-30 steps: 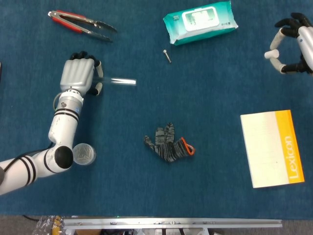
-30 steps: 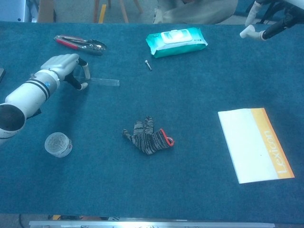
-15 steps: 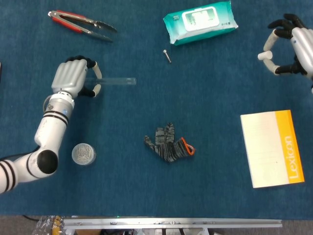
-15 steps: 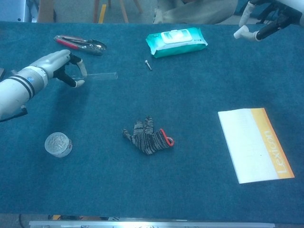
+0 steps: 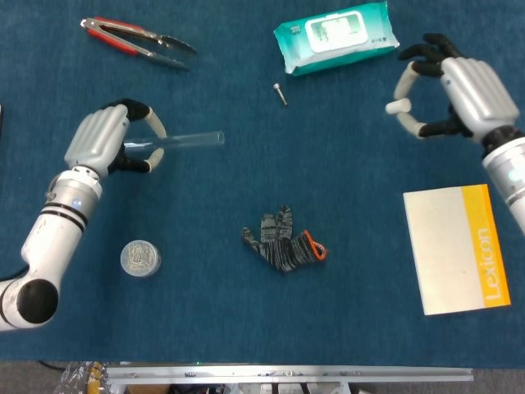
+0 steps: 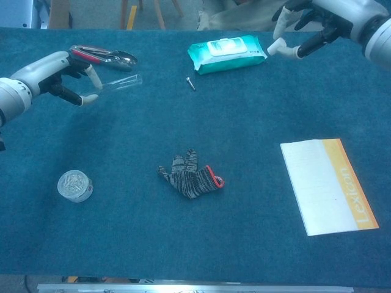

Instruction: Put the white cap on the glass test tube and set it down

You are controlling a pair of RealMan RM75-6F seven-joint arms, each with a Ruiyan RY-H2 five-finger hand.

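Blue cloth surface (image 5: 353,328), tube and cap both held above it.
Nearest lay a grey glove (image 5: 281,240); left of the glove and farther back, the left hand (image 5: 105,141) gripped the glass test tube (image 5: 182,141) in curled fingers, while right of the glove the right hand (image 5: 455,97) pinched the white cap (image 5: 397,107), beyond which sat a wipes pack (image 5: 335,34).

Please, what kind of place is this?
Probably a robot test bench: a blue-covered table with unrelated props, such as a wipes pack, a work glove and a Lexicon box.
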